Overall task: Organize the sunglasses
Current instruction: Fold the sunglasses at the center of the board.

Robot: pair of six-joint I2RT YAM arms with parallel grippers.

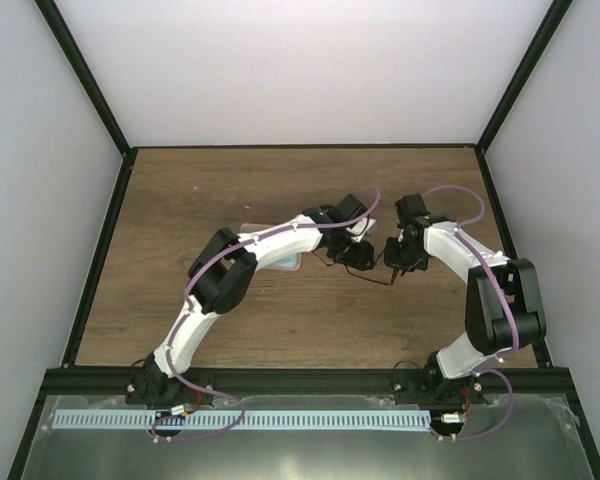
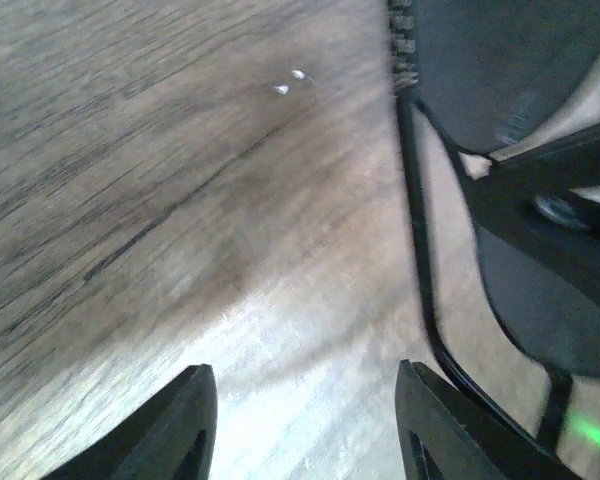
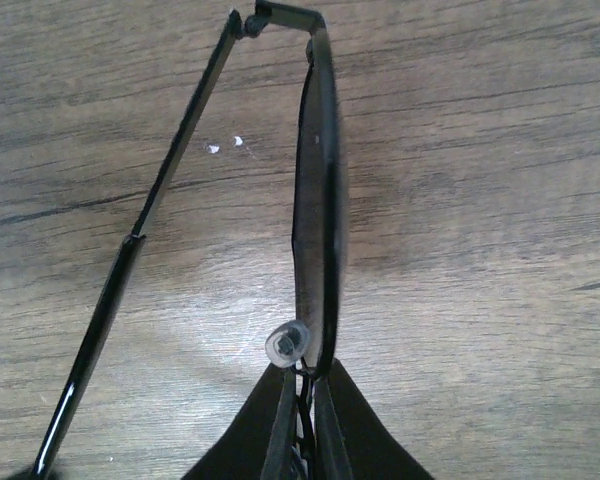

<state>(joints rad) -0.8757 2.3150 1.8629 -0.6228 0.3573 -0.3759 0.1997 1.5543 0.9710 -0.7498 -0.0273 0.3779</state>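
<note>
Right jaws are clamping the sunglasses (image 3: 318, 200) at the bridge, frame stretching straight ahead; left jaws are standing half-open and empty, the frame just to their right

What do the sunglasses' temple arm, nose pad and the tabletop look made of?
On the sunglasses, the temple arm is thin, glossy black, probably metal wire, thickening to a likely plastic tip. The nose pad is clear, looks like soft plastic or silicone. The tabletop shows matte wood grain, possibly laminate.
</note>
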